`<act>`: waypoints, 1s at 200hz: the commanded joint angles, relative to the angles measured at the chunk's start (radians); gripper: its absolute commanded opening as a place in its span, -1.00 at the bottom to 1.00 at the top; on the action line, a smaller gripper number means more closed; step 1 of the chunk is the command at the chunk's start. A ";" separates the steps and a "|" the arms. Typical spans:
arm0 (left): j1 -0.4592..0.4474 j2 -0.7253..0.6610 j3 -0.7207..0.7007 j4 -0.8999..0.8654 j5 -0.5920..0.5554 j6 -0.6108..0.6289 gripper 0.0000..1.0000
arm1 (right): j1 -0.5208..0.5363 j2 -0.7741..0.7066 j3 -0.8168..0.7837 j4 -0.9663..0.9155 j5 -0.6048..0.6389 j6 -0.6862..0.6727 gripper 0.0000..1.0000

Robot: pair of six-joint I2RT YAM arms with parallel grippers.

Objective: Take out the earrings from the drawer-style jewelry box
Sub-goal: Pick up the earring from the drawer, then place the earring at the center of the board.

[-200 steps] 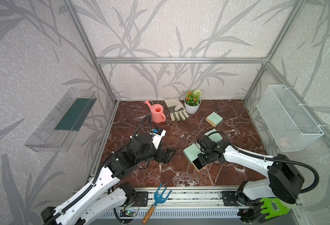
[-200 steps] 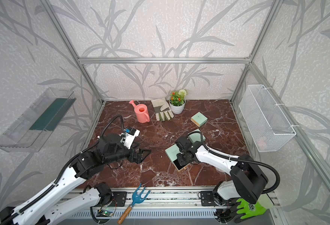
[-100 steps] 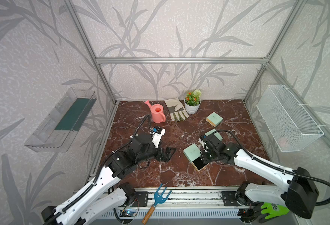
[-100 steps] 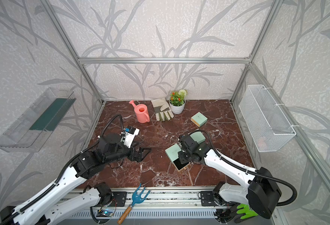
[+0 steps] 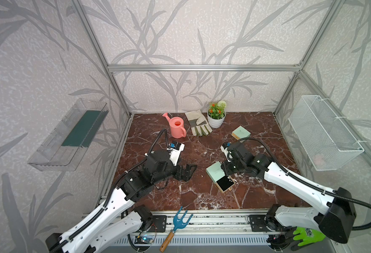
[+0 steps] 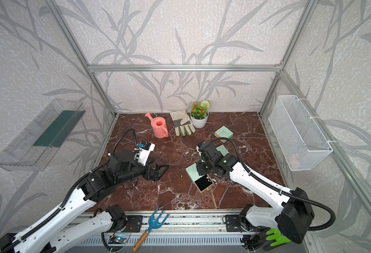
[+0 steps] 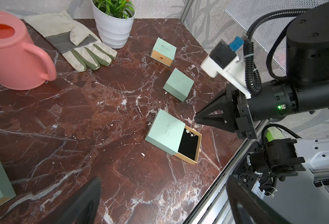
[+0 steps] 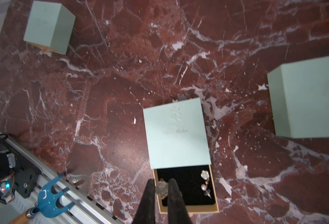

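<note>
A pale flower-shaped earring [image 8: 161, 189] was pinched between the closed black fingers of the right gripper [image 8: 161, 182]. It was held over the tan cardboard drawer [image 8: 216, 195], which was pulled out of the mint-green jewelry box sleeve [image 8: 176, 133], presumably so that the earring could be carried out. A second pale beaded earring [image 8: 205, 184] was seen lying on the black lining. The left gripper [image 5: 186, 173] was held wide open and empty, well apart from the box, seemingly to leave room.
</note>
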 commanded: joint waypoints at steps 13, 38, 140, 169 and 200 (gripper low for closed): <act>0.001 0.022 0.072 0.045 -0.065 0.010 0.99 | -0.020 0.148 0.117 0.075 0.028 -0.016 -0.83; 0.000 0.036 0.077 0.051 -0.087 0.046 0.99 | -0.061 0.254 0.209 0.124 0.021 -0.021 -0.84; 0.037 0.020 0.019 0.046 -0.051 0.018 0.99 | -0.201 0.656 0.529 0.091 -0.022 -0.056 -0.90; 0.051 0.033 0.023 0.043 -0.025 0.013 0.99 | -0.222 0.729 0.583 0.075 -0.029 -0.053 -0.91; 0.058 0.036 0.019 0.048 -0.003 0.011 0.99 | -0.237 0.798 0.635 0.053 -0.031 -0.053 -0.92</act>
